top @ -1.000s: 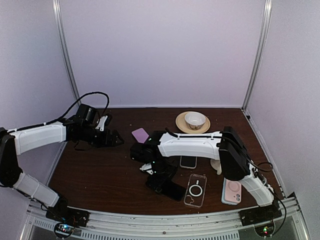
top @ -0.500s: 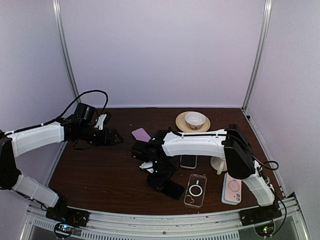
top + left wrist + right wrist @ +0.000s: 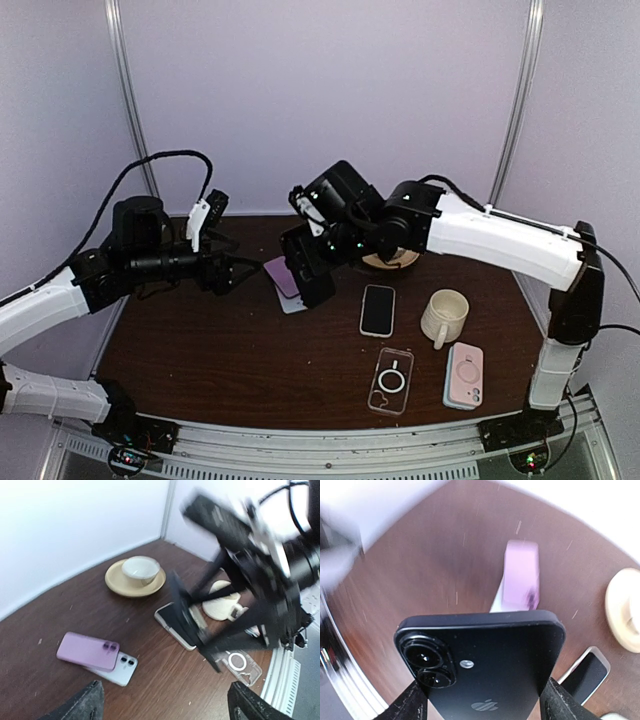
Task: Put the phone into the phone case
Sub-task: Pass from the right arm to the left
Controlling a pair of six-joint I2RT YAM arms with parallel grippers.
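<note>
My right gripper [image 3: 485,704] is shut on the black phone [image 3: 485,660], whose back with its camera lenses and logo faces the wrist camera. From above, the right gripper [image 3: 322,250] holds that phone [image 3: 308,282] high over the table's middle left. The clear phone case [image 3: 391,380] lies flat near the front edge, well apart from the phone; it also shows as a clear case [image 3: 241,663] in the left wrist view. My left gripper [image 3: 235,270] hovers open to the left of the phone; this open left gripper [image 3: 167,706] has nothing between its fingers.
A purple phone [image 3: 281,270] lies across a white phone [image 3: 293,301] under the raised arm. Another phone [image 3: 377,310] lies screen up at centre. A cream mug [image 3: 445,317], a pink case [image 3: 463,375] and a bowl on a saucer [image 3: 392,257] are to the right.
My right gripper closed on the black phone near the table's front and lifted it up and back toward the left. The left arm rose and shifted slightly.
</note>
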